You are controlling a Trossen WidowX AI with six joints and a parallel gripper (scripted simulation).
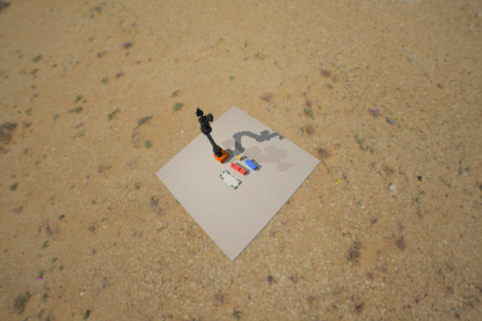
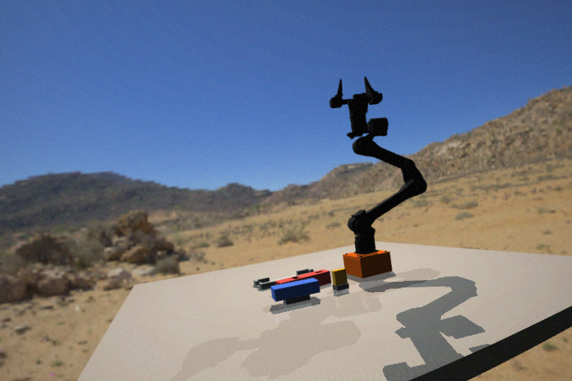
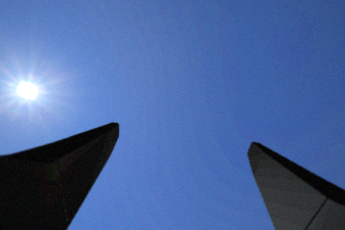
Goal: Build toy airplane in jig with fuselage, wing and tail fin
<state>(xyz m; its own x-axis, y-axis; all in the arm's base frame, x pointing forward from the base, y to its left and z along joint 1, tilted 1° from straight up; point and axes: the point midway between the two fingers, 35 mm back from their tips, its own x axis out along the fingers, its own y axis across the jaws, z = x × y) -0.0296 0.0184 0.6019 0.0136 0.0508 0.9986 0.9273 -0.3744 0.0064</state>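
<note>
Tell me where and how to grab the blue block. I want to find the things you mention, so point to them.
Best, I'd judge, to come straight down from above, with the tool (image 1: 199, 112) (image 2: 353, 80) (image 3: 184, 138) closing across the middle of the two long sides of the blue block (image 1: 250, 164) (image 2: 295, 290). It lies long and narrow, raised on a smaller dark piece, so its sides stand exposed; the red piece (image 1: 237, 168) (image 2: 323, 277) runs alongside, so spread the fingers carefully there.
</note>
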